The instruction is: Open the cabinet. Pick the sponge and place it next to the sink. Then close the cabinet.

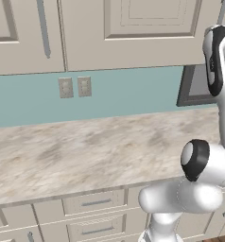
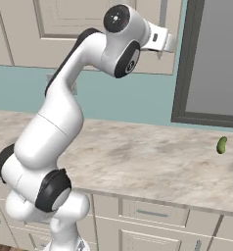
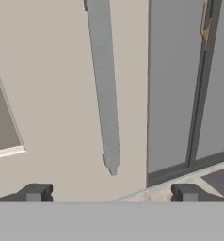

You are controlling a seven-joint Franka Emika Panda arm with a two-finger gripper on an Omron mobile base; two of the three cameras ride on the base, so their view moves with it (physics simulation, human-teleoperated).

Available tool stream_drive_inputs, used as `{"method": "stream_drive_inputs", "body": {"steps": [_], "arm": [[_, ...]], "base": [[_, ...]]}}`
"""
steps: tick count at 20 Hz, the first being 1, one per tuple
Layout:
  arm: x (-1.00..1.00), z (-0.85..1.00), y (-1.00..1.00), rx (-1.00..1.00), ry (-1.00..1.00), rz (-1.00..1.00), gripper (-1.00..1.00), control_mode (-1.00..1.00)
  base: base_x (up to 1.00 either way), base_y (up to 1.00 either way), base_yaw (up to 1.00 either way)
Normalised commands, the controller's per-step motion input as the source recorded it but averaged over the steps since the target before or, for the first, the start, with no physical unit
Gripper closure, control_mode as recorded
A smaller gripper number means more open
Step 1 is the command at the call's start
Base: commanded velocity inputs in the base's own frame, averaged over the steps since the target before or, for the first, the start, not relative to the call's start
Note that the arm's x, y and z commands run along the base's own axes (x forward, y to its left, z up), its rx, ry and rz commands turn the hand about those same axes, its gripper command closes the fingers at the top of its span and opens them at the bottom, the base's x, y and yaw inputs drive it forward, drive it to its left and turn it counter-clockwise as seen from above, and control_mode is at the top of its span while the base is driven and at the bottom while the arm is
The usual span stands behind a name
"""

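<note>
Marbled beige tabletop runs the width of the kitchen, with a pale teal backsplash behind it and low drawers along its front. Above the tabletop hangs the cabinet — its raised-panel door is shut, flush with its neighbours. From the hand camera the cabinet's long grey bar handle stands straight ahead, its lower end just above the finger tips, and the gripper is lined up with it but apart from it. The jaws stand wide, one tip to each side of the handle's line, with nothing between them.

To the right of the cabinet is a dark-framed grey panel, its frame close beside the door's edge. Below that panel, on the tabletop, lies a small green pickle-like thing — well apart from the arm. Two wall outlets sit on the backsplash under the cabinet row.
</note>
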Motion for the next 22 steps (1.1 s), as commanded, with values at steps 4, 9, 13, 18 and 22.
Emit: {"method": "stream_drive_inputs", "body": {"steps": [4, 9, 13, 18, 22], "arm": [[0.33, -0.04, -0.15, 0.00, 0.00, 0.01, -1.00, -1.00], [0.34, -0.03, -0.09, 0.00, 0.00, 0.01, -1.00, -1.00], [0.37, -0.07, -0.06, 0.00, 0.00, 0.01, -1.00, -1.00], [0.38, -0.09, -0.11, 0.00, 0.00, 0.01, -1.00, -1.00], [0.35, -0.09, -0.09, 0.00, 0.00, 0.01, -1.00, -1.00]], "base": [[0.00, 0.00, 0.00], [0.00, 0.00, 0.00], [0.00, 0.00, 0.00], [0.00, 0.00, 0.00], [0.00, 0.00, 0.00]]}}
